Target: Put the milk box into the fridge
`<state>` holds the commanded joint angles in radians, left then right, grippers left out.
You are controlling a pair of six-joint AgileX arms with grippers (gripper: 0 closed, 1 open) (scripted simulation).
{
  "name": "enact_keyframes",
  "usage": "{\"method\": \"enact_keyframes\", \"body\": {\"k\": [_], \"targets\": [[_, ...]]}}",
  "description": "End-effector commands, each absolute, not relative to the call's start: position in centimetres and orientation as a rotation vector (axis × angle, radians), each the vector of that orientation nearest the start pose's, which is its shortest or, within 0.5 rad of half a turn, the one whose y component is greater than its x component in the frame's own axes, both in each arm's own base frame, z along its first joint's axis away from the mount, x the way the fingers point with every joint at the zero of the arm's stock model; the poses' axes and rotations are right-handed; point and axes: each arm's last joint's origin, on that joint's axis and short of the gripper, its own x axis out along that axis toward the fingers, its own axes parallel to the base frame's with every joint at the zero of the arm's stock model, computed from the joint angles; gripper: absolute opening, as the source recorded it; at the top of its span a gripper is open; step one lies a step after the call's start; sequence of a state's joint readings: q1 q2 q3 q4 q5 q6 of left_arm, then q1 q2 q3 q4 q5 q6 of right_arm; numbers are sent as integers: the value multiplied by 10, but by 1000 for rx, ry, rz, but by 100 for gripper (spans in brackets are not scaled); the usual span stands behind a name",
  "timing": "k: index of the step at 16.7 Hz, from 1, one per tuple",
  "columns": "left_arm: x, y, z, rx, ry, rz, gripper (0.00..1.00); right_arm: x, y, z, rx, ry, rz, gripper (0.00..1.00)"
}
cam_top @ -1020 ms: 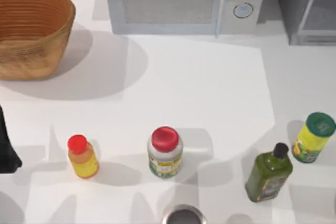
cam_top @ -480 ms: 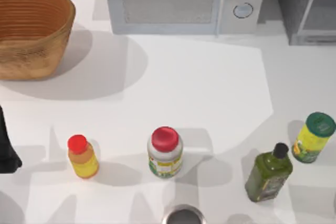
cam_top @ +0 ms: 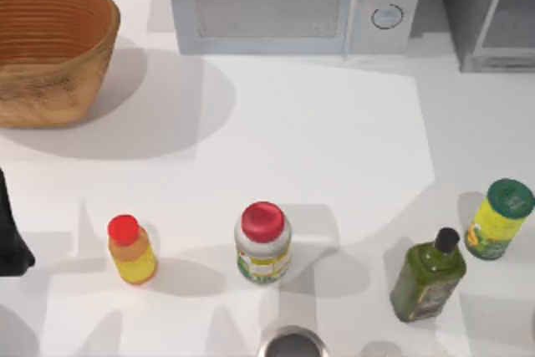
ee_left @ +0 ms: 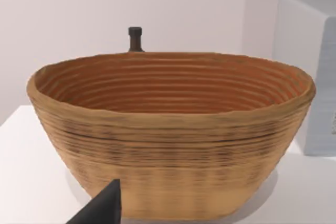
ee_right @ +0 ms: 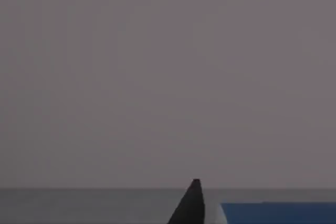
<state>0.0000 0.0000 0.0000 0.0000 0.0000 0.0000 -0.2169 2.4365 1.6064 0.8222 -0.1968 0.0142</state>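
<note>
The milk box [ee_right: 278, 213] presents as a blue edge low in the right wrist view, just beside the dark tip of the right gripper [ee_right: 192, 203]. Whether that gripper is clenched on the box or released cannot be told, so confirm this before you proceed. The flat grey expanse ahead of it is judged to be a face of the fridge [cam_top: 485, 14], which places the box close to the fridge, though whether it is inside or outside cannot be determined. To do this step well, keep the box upright, advance it squarely into the fridge cavity clear of the pale slanted bar, and release only once it sits on a shelf. The microwave [cam_top: 292, 6] stands just beside the fridge. The green-capped bottle [cam_top: 500, 219] stands on the desk [cam_top: 318, 140] in front of the fridge, well apart. The left gripper [ee_left: 102, 208] is parked far from the fridge, facing the basket [ee_left: 173, 129], its state not discernible.
</note>
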Motion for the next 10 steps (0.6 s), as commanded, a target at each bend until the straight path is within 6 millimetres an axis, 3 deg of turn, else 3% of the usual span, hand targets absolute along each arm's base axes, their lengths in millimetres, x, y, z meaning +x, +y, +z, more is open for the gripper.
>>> {"method": "enact_keyframes", "body": {"k": [5,10], "targets": [[106,-1,160,0,0,0,100,524,-103,129,6,10,8,98],[106,-1,160,0,0,0,100,524,-103,129,6,10,8,100]]}}
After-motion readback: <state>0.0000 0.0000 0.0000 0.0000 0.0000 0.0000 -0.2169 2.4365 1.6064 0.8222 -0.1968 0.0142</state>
